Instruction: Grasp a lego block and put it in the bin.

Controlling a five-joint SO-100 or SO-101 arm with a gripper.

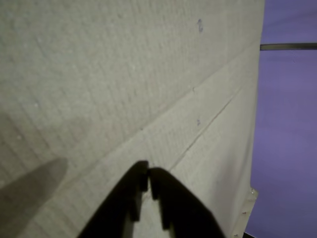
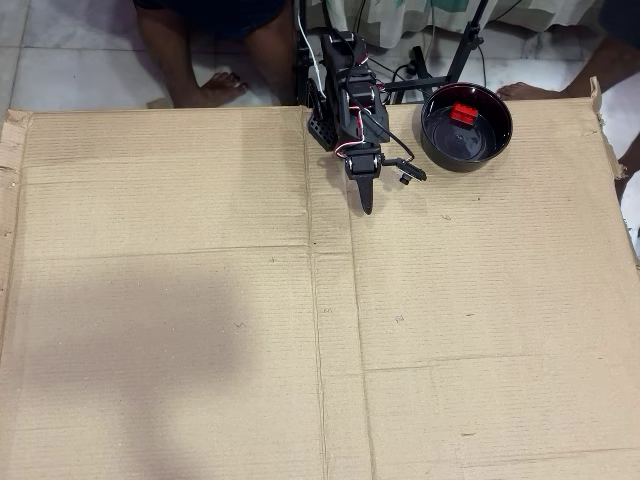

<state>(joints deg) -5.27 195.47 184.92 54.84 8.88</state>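
In the overhead view the black bowl (image 2: 466, 127) stands at the far edge of the cardboard, right of the arm. A red lego block (image 2: 462, 113) lies inside it. My gripper (image 2: 365, 204) points down at the cardboard just in front of the arm's base, left of the bowl. In the wrist view the gripper (image 1: 148, 173) has its two black tips touching, shut and empty, above bare cardboard. The bowl and the block are out of the wrist view.
A large flat cardboard sheet (image 2: 200, 330) covers the work area, with creases across it. A person's legs (image 2: 195, 60) and a stand's feet (image 2: 450, 60) are beyond the far edge. In the wrist view the cardboard's edge (image 1: 255, 148) borders a purple floor.
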